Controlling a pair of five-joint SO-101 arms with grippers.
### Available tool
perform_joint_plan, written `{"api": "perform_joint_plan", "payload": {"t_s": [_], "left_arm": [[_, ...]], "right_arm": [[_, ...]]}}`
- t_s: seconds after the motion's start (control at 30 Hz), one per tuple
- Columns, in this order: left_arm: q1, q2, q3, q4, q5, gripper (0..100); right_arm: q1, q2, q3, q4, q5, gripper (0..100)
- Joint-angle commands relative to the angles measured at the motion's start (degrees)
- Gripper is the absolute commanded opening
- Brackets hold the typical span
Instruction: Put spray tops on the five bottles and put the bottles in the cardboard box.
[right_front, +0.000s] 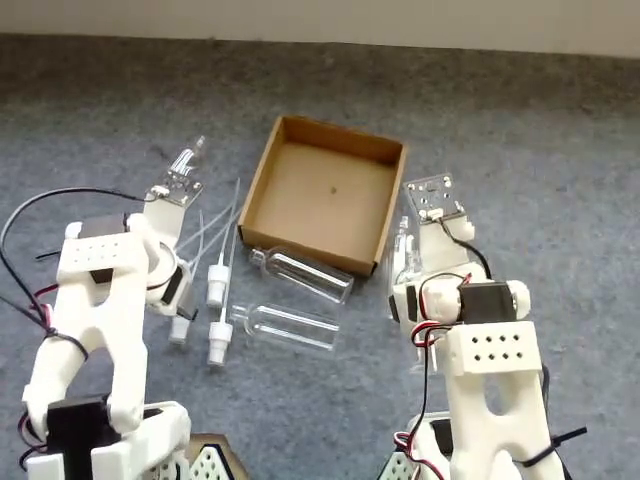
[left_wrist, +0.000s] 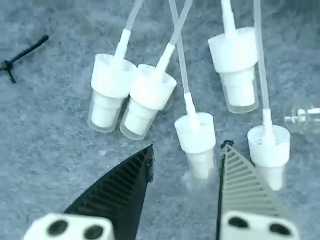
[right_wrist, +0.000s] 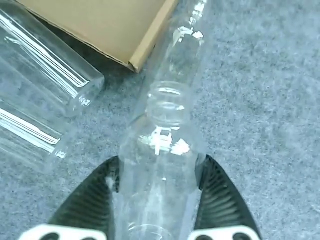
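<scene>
The left tool (left_wrist: 188, 146) is hanging over a cluster of five white spray tops (left_wrist: 147, 97) that are lying on the grey bench (right_front: 560, 150) with their thin dip tubes pointing away from it. Its jaws are standing spread, and one spray top (left_wrist: 197, 140) is sitting between their tips without being gripped. Two tops are lying touching each other off to one side, and a black cable tie (left_wrist: 20, 55) is lying beyond them, well apart.

The right tool (right_wrist: 160, 162) is pinching a clear bottle (right_wrist: 160, 135) by its body, with both jaws pressing against the glass. The bottle's mouth is facing away from the tool and is carrying no spray top. A second bottle (right_wrist: 185, 45) is lying just past that mouth, beside the corner of the cardboard box (right_front: 330, 135).

In the high view, the box is sitting open between the two arms, a little farther back. Two more bottles (right_front: 300, 275) are lying on their sides on the bench just in front of it, between the spray tops and the right arm, both without tops.
</scene>
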Motion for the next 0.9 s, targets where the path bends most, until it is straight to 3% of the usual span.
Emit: {"api": "perform_joint_plan", "payload": {"t_s": [0.0,0.17,0.37,0.87], "left_arm": [[-5.49,-1.01,-5.14,-7.12,0.62,21],[-11.56,2.86,-8.57,-11.69,8.18,21],[-11.3,5.23,-8.92,-12.22,22.86,21],[-10.68,14.99,-8.92,-18.02,44.66,21]], "right_arm": [[-0.31,-1.8,-0.13,-0.48,-0.18,2.2],[-0.31,-1.89,-0.13,-0.31,-0.18,2.2],[-0.31,-1.89,-0.13,-0.31,-0.18,2.2],[-0.31,-1.89,-0.13,-0.22,-0.18,2.2]]}}
